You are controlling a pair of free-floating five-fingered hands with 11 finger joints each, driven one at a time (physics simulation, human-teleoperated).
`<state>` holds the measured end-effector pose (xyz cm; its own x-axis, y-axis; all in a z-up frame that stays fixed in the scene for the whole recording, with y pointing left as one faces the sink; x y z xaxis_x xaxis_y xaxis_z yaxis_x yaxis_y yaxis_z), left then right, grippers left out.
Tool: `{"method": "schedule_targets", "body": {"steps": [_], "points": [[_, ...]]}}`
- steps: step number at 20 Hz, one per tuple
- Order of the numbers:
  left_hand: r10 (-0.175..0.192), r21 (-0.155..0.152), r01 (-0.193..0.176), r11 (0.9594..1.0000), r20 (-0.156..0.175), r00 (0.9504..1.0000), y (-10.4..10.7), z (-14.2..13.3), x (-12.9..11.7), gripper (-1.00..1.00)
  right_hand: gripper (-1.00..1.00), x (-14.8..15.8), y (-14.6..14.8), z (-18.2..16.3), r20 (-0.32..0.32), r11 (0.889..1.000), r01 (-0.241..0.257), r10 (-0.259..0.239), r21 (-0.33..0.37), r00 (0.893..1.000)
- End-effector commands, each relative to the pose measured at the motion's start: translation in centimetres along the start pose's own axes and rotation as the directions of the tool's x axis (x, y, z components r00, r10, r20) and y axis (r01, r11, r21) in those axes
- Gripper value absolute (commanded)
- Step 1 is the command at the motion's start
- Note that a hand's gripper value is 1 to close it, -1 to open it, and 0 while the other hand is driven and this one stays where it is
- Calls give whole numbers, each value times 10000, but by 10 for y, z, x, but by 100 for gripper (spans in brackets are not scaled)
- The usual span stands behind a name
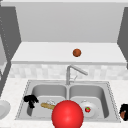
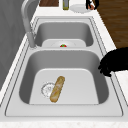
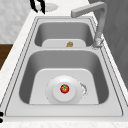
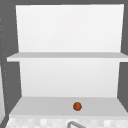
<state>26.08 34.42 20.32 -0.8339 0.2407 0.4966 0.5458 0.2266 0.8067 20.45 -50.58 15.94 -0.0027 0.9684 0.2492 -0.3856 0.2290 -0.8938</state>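
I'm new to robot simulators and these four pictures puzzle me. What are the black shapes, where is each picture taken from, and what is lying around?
The black shapes are the robot: two floating hands in a simulated kitchen. The front view faces a double sink. The left hand hangs at the left basin's edge, above a bread loaf. The right hand sits at the counter's right edge, curled on something brownish I cannot identify. The side views look along the sink: the right basin holds a plate with a tomato. The upper view shows shelves with a brown ball. A big red ball fills the front.
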Motion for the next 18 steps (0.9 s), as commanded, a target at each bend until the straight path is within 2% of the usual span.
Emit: {"method": "schedule_targets", "body": {"steps": [1, 9, 15, 18], "points": [[0, 0, 0, 10000, 0, 10000, 0, 0, 0, 0, 100, -15, -14, -1, -102, 9999, 109, -108, 82, 9999], [0, 0, 0, 10000, 0, 10000, 0, 0, 0, 0, 100, -70, -26, -17, 324, 9988, 487, -486, -10, 9983], [0, 0, 0, 10000, 0, 10000, 0, 0, 0, 0, 100, -110, -38, -33, 355, 9987, 500, -502, 46, 9981], [0, 0, 0, 10000, 0, 10000, 0, 0, 0, 0, 100, -127, -38, -52, 374, 9992, 405, -407, 60, 9985]]}}
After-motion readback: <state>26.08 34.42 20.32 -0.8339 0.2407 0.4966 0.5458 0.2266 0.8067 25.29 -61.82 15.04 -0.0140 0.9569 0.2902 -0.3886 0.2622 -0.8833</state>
